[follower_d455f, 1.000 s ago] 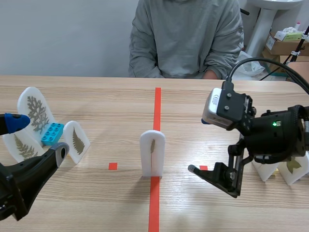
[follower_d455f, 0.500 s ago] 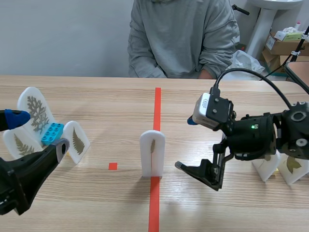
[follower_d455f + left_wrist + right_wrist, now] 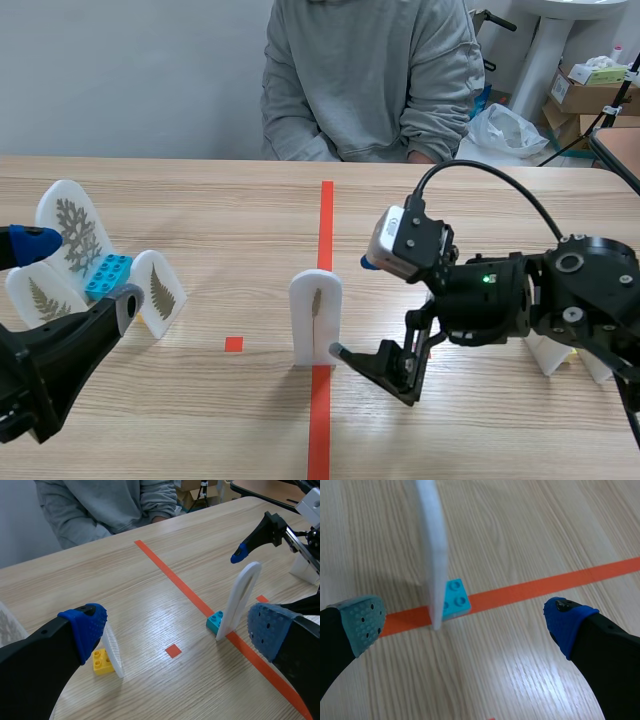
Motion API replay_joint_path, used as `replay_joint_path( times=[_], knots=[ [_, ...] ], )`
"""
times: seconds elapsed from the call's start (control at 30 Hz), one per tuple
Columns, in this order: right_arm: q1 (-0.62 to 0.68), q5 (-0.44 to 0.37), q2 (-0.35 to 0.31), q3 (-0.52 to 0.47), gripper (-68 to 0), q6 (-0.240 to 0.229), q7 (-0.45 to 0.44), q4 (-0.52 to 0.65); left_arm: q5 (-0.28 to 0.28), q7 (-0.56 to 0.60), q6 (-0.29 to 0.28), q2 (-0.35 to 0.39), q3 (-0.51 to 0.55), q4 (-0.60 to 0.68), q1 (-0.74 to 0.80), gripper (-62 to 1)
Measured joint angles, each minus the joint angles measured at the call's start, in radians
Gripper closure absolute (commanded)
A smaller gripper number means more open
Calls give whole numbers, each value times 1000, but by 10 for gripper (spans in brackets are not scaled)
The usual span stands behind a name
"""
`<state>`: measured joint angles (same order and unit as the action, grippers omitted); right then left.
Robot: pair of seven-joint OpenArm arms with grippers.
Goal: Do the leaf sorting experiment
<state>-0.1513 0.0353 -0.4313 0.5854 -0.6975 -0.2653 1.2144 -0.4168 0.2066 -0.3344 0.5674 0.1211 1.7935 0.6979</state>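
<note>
Two grippers released, centre leaf card just ahead of the right one

Your right gripper [image 3: 352, 307] has its fingers spread wide with nothing between them. The centre leaf card [image 3: 316, 318], a white arched card with a small olive leaf on its face, stands upright on the red tape line [image 3: 326, 215] in the middle of the table [image 3: 230, 420]. In the right wrist view you see that card edge-on, just ahead of the gap between the fingers. It is nearer the grey-green pad [image 3: 362, 622] than the blue pad [image 3: 567, 622], and neither pad touches it. A teal brick [image 3: 456, 597] sits at its foot on the tape.

Your left gripper [image 3: 78, 275] is also released and holds nothing, raised over the table's left side. Just beside it stand three white fern cards [image 3: 160, 290], with a blue brick [image 3: 108, 275] among them. The left wrist view shows a yellow brick [image 3: 102, 661] at the foot of one of them.

More white cards [image 3: 550, 355] stand behind the right arm, mostly hidden. A person [image 3: 370, 80] in a grey sweatshirt sits across the table.
</note>
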Motion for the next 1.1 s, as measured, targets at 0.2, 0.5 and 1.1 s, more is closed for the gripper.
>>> replay_joint_path(
  times=[0.2,0.5,1.1],
  knots=[
    [0,71,39,76,-679,61,0,0,0,0,0,0,0,0,0,-602],
    [0,111,49,130,-679,129,0,-4,0,0,0,0,0,0,0,-602],
    [0,111,49,137,-301,129,-1,-6,0,0,0,0,0,0,-16,-602]
  ],
)
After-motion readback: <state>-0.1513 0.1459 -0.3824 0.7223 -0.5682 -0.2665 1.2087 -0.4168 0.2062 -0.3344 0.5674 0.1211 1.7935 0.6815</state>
